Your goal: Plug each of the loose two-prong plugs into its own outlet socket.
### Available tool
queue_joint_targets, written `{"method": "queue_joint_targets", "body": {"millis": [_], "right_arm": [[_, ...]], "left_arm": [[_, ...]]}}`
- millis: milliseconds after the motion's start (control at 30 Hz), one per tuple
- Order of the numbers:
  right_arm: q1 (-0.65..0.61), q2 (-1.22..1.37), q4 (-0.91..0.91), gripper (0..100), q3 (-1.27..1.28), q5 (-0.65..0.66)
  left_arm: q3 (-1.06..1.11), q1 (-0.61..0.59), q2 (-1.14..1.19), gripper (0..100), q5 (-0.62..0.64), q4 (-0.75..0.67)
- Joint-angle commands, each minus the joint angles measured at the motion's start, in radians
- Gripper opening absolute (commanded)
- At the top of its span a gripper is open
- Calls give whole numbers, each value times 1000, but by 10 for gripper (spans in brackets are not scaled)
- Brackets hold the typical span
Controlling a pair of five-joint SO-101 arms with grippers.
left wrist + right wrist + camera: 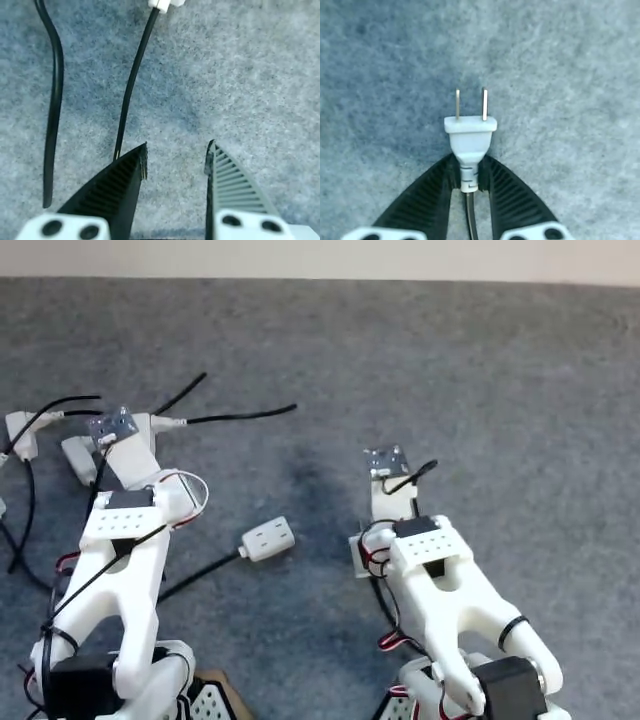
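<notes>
The right hand [469, 172], clamped on the neck of the white two-prong plug [470, 132], should hold the prongs square to the slots of the white block outlet socket [268, 538], which lies toward the grey felt table's [480, 370] near edge, between the arms. The left hand [175, 160], part open over black cords [52, 100] by the left edge, could brace it; the open room lies toward the far and right edges.

I see a white plug [470, 132] with silvery prongs, held by the black ribbed fingers [427, 200] of my right gripper [469, 164]. My left gripper [177, 149] has one black finger and one grey, both ribbed. Ahead of it, black cords [131, 90] cross mottled grey carpet [250, 75]. The outlet [267, 539] is white.
</notes>
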Motion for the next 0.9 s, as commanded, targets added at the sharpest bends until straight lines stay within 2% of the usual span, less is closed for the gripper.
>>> {"method": "queue_joint_targets", "body": {"millis": [0,133,267,333,433,600,700,767,867], "right_arm": [[8,10,24,6,1,26],[12,1,62,5,-5,193],[13,-45,94,5,-96,264],[28,-88,99,5,-153,272],[39,-125,101,5,-254,267],[33,-127,314,5,-424,239],[-47,-136,286,5,-452,203],[-157,-133,219,5,-438,203],[-308,-136,124,5,-420,227]], "left_arm": [[-4,10,-30,203,9,-15],[-27,12,-38,203,9,9],[-213,44,-31,207,-29,250],[-329,81,-38,207,-78,387],[-519,91,-39,207,-78,539],[-748,42,-39,220,-18,635],[-757,48,-65,299,-5,644],[-717,84,-125,339,-5,641],[-630,99,-289,348,-12,595]]}}
